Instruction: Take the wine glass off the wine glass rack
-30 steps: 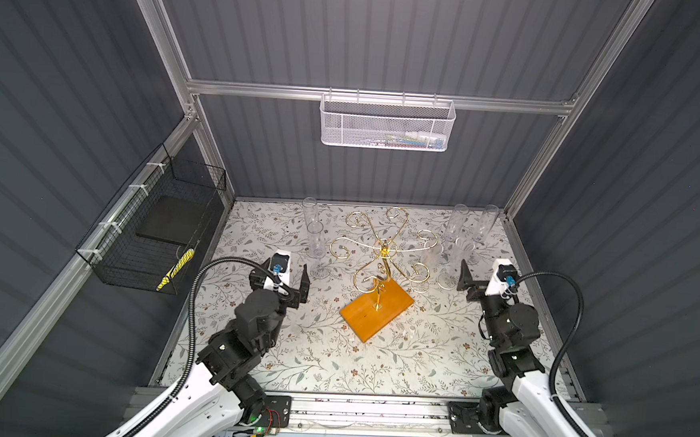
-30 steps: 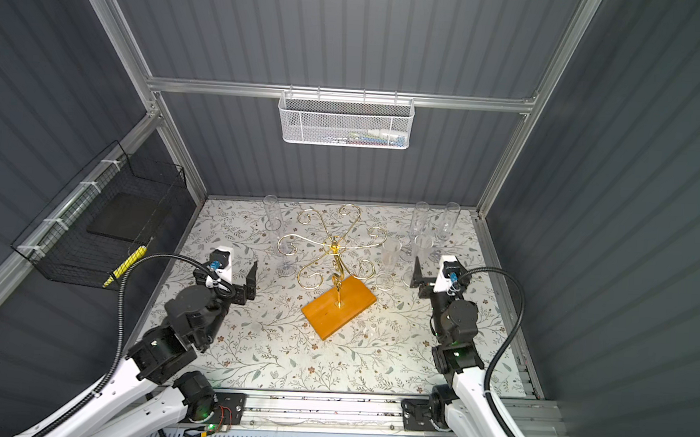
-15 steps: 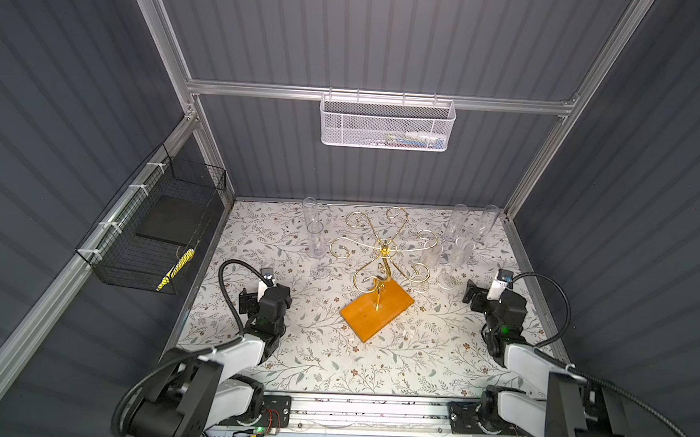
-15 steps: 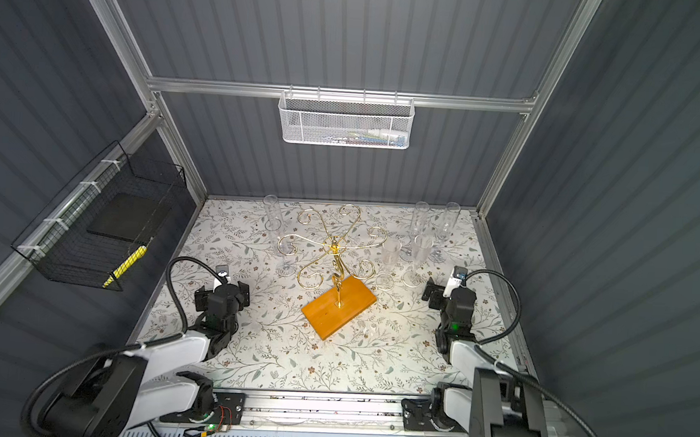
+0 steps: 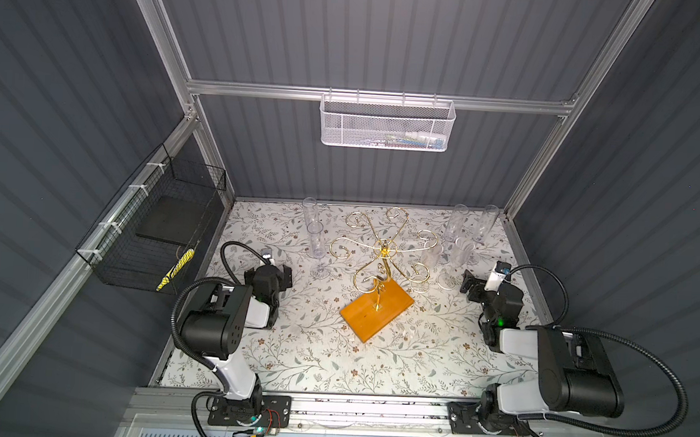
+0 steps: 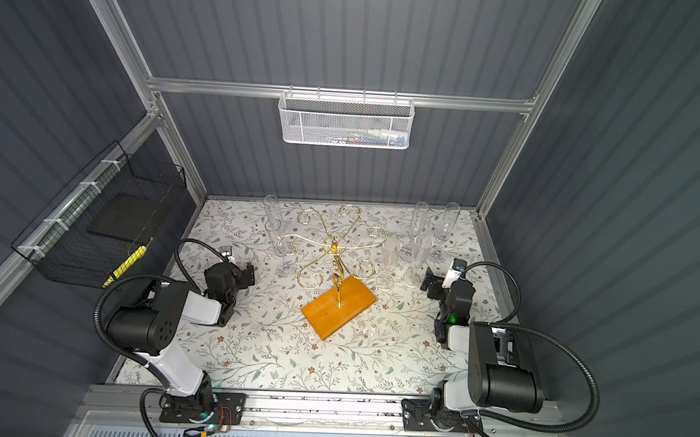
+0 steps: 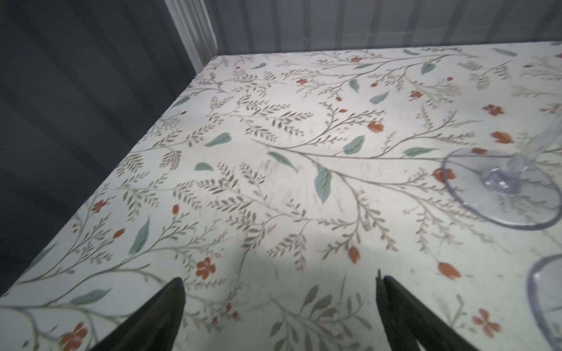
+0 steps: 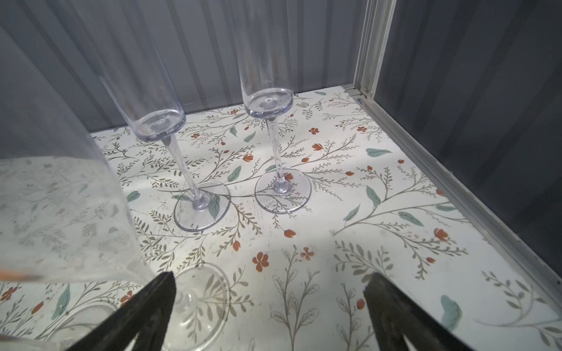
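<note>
Grippers are both sitting low over the table (image 5: 311, 350), fingers spread wide and gripping nothing. Left gripper (image 7: 279, 282) is facing bare floral cloth, and right gripper (image 8: 270, 279) is pointing toward the back right corner. Rack (image 5: 384, 253) is standing mid-table on its orange base (image 5: 375, 314). Glasses (image 5: 315, 242) are standing upright on the table beside it, two at its left and four at its right. The nearest right one is sitting just beside a scroll arm.
</note>
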Controlling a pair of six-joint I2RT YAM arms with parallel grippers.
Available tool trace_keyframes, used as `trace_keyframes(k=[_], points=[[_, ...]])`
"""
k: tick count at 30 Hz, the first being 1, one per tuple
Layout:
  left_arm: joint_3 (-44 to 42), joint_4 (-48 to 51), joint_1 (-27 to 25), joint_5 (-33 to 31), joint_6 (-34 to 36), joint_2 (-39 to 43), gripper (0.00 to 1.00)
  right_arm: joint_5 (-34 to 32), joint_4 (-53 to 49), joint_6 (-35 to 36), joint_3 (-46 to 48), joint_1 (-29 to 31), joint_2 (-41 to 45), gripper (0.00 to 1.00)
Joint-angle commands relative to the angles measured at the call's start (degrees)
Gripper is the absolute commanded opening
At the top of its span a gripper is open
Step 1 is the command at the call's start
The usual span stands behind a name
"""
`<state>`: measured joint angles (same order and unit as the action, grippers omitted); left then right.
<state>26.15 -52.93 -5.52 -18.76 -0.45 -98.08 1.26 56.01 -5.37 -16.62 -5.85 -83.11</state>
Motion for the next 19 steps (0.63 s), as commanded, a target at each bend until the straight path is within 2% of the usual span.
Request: trace_keyframes(k=[1,14,19], points=[[1.2,1.9,0.6,4.4,0.6,0.0,1.0,-0.4,3.1,-0.1,-0.3,0.3,-0.5,0.99],[0.8,0.6,0.6,4.5,0.7,-0.3,1.0,0.0,-2.1,1.2,-3.1,1.2,-0.7,0.99],[0.8,0.6,0.5,4.5,0.7,-0.3,1.0,0.3,-0.6,1.3,-2.0,1.2,-0.2,0.99]])
